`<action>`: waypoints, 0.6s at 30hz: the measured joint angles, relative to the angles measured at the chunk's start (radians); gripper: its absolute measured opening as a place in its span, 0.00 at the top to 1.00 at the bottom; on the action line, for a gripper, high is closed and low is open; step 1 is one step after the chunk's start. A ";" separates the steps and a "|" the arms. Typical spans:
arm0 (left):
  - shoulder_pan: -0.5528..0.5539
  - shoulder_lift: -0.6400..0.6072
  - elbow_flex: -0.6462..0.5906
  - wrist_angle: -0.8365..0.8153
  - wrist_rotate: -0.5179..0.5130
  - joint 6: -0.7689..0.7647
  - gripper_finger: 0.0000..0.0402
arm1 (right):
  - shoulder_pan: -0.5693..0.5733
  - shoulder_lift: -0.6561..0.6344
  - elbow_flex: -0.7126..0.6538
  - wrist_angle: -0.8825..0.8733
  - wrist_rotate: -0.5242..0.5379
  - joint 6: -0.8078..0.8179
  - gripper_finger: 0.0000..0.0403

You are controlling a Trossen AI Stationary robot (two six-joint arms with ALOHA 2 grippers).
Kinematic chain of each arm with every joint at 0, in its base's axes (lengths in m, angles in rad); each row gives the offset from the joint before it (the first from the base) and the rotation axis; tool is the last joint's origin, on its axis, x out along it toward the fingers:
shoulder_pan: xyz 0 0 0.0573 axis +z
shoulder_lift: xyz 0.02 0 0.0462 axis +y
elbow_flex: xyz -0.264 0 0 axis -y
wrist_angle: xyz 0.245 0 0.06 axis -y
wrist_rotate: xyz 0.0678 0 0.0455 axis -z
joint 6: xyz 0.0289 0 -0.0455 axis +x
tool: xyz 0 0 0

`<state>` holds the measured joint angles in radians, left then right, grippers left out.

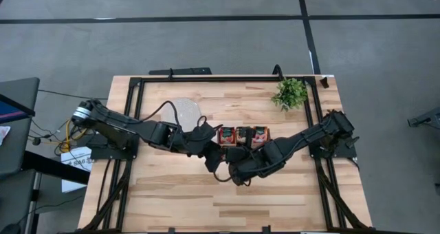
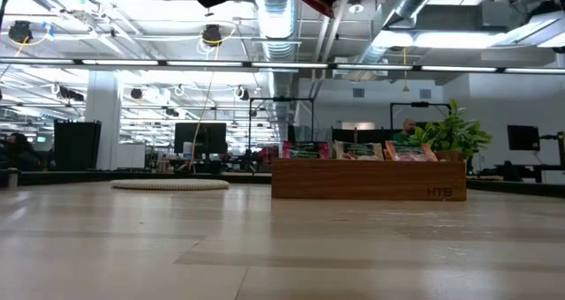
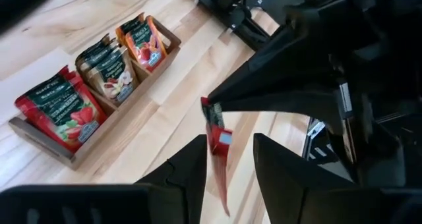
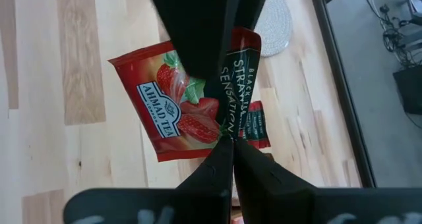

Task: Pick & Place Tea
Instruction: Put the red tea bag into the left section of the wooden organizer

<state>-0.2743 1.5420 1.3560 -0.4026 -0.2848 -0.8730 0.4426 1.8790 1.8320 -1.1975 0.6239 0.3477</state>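
Pinched shut, right gripper [image 4: 227, 141], lower centre of the right wrist frame, on the lower edge of a red sachet [image 4: 165, 112] with a strawberry picture and a dark band. Sachet raised off the table [image 1: 172, 193], seen in the low view only as a red corner at the top edge of the frame.

Part open, left gripper [image 3: 229, 140], bottom centre of the left wrist frame. Stands with one finger on either side of the same sachet, which shows edge-on there, with a gap on each side and no hold on it. Enters the right wrist frame from the top, overlapping the sachet's upper edge.

Both grippers meet at the centre of the high frame, just below the tray [image 2: 366, 190].

Tray right of centre in the low frame, with three compartments in a row. In the left wrist view, red sachets [image 3: 59, 112] at lower left, grey-green ones [image 3: 109, 72] in the middle and orange ones [image 3: 145, 43] at the top, all upright.

Disc [image 1: 184, 111] just left of the tray in the high frame, plant [image 1: 290, 93] to its upper right.

Another small red sachet [image 4: 254, 125] right of centre in the right wrist frame, behind the held one. Cannot tell where it lies.
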 joint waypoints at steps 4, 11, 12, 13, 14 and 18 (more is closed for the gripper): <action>0.001 0.009 0.000 -0.004 -0.018 0.001 0.71 | -0.002 -0.001 0.001 0.001 -0.006 -0.008 1.00; 0.019 0.014 0.000 0.009 -0.024 0.003 0.77 | -0.001 -0.001 0.000 0.006 -0.017 -0.008 1.00; 0.022 0.014 0.000 0.009 -0.016 0.003 0.79 | -0.001 -0.001 0.000 0.006 -0.017 -0.008 1.00; 0.026 0.014 0.000 0.009 -0.009 0.004 0.82 | -0.001 -0.001 0.000 0.007 -0.017 -0.008 1.00; 0.028 0.014 0.000 0.009 -0.003 0.008 0.86 | -0.001 -0.001 0.000 0.008 -0.017 -0.008 1.00; 0.033 0.014 0.000 0.009 0.004 0.021 0.98 | -0.002 -0.001 0.000 0.008 -0.016 -0.008 1.00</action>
<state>-0.2413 1.5558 1.3560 -0.3931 -0.2806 -0.8523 0.4409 1.8782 1.8320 -1.1892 0.6075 0.3395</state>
